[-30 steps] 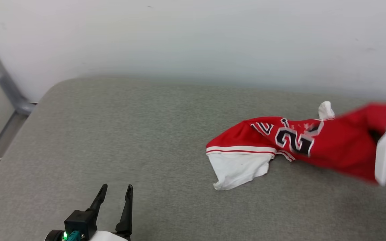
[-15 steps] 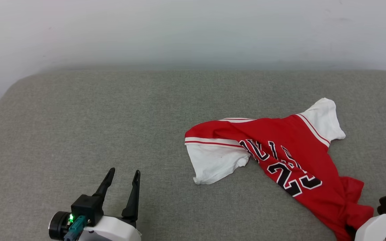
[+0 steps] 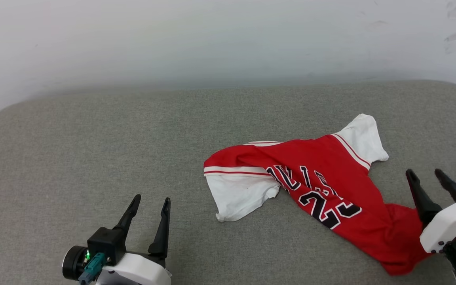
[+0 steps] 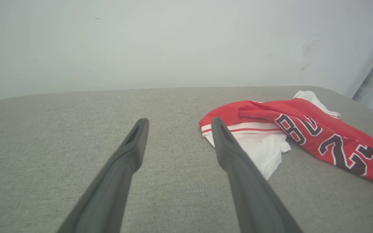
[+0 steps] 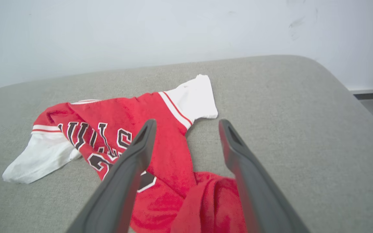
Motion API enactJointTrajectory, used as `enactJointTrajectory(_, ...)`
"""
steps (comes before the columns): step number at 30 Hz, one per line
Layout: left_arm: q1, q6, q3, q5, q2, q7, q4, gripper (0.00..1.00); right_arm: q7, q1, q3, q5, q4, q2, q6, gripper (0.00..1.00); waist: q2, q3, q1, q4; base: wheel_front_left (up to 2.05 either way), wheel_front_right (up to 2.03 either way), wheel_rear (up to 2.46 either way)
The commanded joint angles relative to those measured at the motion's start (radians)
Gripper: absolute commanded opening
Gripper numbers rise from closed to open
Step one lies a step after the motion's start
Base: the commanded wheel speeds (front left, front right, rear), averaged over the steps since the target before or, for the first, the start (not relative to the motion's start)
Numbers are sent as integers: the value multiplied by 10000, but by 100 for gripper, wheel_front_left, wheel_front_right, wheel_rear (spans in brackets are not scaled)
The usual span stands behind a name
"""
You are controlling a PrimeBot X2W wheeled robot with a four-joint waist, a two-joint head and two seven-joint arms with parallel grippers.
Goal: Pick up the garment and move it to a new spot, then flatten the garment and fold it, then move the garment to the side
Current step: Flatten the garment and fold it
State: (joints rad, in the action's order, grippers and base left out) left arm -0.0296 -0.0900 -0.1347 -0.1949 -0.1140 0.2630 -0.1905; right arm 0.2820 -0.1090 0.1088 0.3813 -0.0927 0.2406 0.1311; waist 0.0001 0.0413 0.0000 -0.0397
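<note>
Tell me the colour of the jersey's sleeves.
The sleeves are white, edged with red-and-white striped trim; clearest in the head view.

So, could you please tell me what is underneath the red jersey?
The garment lies directly on the grey cushioned surface, which shows all around it. Nothing else pokes out, but its bunched folds hide the patch beneath.
</note>
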Motion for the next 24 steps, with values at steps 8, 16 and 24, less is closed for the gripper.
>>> enactJointTrajectory(8, -27, -94, -250, 58, 184, 26, 487, 100, -2583, -206, -427, 157, 119, 287, -9, 100, -1, -64, 0, -211, 0, 0, 0)
enactJointTrajectory(16, -393, -243, -1072, -385, 328, -1554, 728, 100, -3258, -344, -575, -193, 317, 106, -9, 100, -1, 328, 0, -638, 0, 0, 0)
enactJointTrajectory(24, -1385, 56, -1433, -307, -35, -5062, 614, 100, -3212, -445, -396, -258, 657, -216, -7, 100, -1, 1168, 0, -1045, 0, 0, 0)
